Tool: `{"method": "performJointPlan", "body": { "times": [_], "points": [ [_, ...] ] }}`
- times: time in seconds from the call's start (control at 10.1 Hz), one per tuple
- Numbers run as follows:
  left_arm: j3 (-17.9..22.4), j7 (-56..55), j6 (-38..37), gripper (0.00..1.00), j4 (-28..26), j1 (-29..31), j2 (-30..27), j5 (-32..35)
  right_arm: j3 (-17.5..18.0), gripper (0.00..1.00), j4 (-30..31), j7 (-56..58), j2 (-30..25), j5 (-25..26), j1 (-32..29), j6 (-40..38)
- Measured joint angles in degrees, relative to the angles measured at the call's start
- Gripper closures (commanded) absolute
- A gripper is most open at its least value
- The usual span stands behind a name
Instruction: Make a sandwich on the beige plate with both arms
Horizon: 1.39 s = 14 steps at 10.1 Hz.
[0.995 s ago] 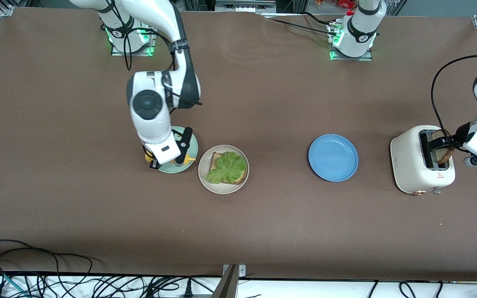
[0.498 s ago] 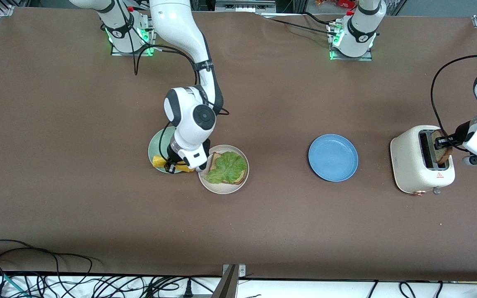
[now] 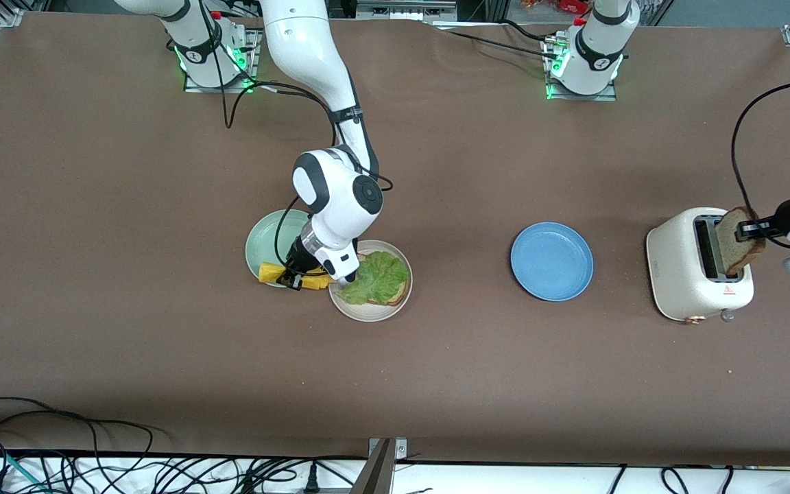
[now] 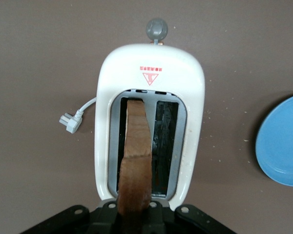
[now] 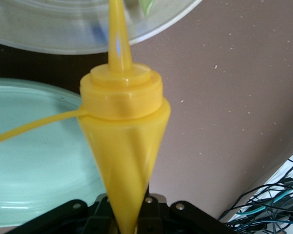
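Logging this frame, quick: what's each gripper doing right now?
Left gripper: shut on the bread slice, over the toaster.
Right gripper: shut on the yellow squeeze bottle, beside the beige plate.

The counter (image 3: pixel 436 377) is plain matte brown all over. Round pale beige plate (image 3: pixel 367 314) has a ruffled bright green lettuce leaf (image 3: pixel 378 276) on a tan bread slice with dark brown crust (image 3: pixel 398 296). Next to it there's a mint green round plate (image 3: pixel 268 240) and a solid yellow squeeze bottle (image 5: pixel 122 126). The other round plate (image 3: pixel 551 261) is plain blue. The cream white toaster (image 3: pixel 683 288) has a small red triangle mark, and the brown-crusted bread slice (image 4: pixel 136 161) at it is tan.
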<state>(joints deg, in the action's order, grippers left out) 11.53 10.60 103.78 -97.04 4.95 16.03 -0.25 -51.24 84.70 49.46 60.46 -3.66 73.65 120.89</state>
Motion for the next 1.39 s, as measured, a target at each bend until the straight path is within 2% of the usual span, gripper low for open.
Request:
{"method": "performJointPlan", "body": {
  "times": [0.3,0.5,0.8,1.0,1.19,1.39],
  "points": [
    [-0.5,0.0,-10.5,1.0,11.9,-0.6,3.6,-0.3,-1.1,1.0,-0.8,1.4,-0.5,0.0,-0.1,-0.6],
    [-0.7,1.0,-12.5,1.0,14.4,-1.0,5.5,-6.6,-4.0,1.0,-1.4,7.7,-4.0,-2.3,-0.7,-4.7],
    [-2.7,5.6,-17.5,1.0,14.7,-2.5,7.4,-23.9,-9.6,1.0,-1.1,25.6,-12.9,-14.3,-6.2,-12.5],
    [-7.8,5.7,-18.5,1.0,14.6,-3.5,11.1,-33.9,-11.9,1.0,1.7,36.5,-17.9,-22.8,-11.6,-15.7],
    [-12.6,4.8,-18.4,1.0,14.7,-5.6,15.8,-41.8,-14.0,1.0,9.0,45.8,-22.8,-31.0,-15.8,-16.5],
    [-13.6,3.0,-15.6,1.0,15.0,-10.9,18.5,-46.3,-15.0,1.0,18.1,56.7,-27.6,-38.8,-20.5,-17.6]
  ]
}}
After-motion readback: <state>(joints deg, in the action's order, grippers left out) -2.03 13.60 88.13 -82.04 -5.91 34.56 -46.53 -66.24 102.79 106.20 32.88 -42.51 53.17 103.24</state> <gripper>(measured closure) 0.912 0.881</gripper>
